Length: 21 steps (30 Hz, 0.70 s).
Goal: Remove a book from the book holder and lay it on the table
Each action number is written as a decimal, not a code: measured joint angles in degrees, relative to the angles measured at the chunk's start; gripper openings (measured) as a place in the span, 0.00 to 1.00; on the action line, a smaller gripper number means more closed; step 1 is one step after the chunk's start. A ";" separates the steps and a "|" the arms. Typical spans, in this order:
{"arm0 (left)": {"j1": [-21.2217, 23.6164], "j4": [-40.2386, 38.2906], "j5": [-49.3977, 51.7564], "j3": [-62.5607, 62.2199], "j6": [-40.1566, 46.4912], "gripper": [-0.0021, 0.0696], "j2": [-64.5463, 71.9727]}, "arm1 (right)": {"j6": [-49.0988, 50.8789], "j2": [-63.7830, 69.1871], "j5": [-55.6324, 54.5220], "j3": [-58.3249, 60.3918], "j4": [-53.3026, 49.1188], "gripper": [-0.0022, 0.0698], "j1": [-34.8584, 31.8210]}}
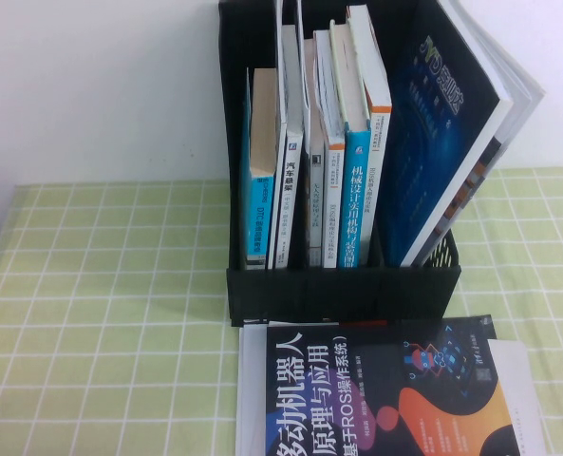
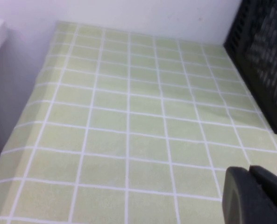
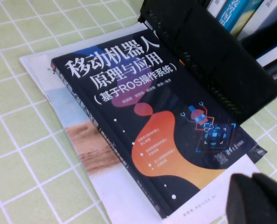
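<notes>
on the left the worktop [image 1: 101,313] shows only its light green cloth with a white grid, up to the white wall behind. the left tool [image 2: 257,196] hangs over this bare part, with the mesh side of the book holder to one side of it; only a dark piece of it is seen at the frame edge, and i cannot tell if it is open or closed.

near the middle stands the book holder [image 1: 343,294], a tall black rack with a low front wall. its left slots carry several upright books, among them a light blue book [image 1: 259,180] and a blue and white book with orange band [image 1: 362,180]. in the right slot a large dark-blue book [image 1: 442,123] leans to the right, and its pages fan out past the rack.

just in front of the low wall the book [image 1: 385,394] lies flat with the cover up: black, big white chinese title, orange and blue graphics. its far edge is very close to the rack. it lies on top of a white booklet [image 3: 110,186], which sticks out on both sides of it and rests on the cloth.

the right tool [image 3: 259,198] is above the near corner of the book. its two dark fingers are pressed together and they hold nothing.
</notes>
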 joint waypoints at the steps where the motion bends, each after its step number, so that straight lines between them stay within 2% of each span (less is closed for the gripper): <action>1: 0.53 0.11 0.09 0.00 0.00 0.03 -0.12 | 0.00 0.00 0.00 0.00 0.00 0.03 0.00; 21: 1.11 0.11 0.29 0.00 -0.09 0.03 -0.34 | 0.00 0.00 0.00 0.00 0.32 0.03 0.00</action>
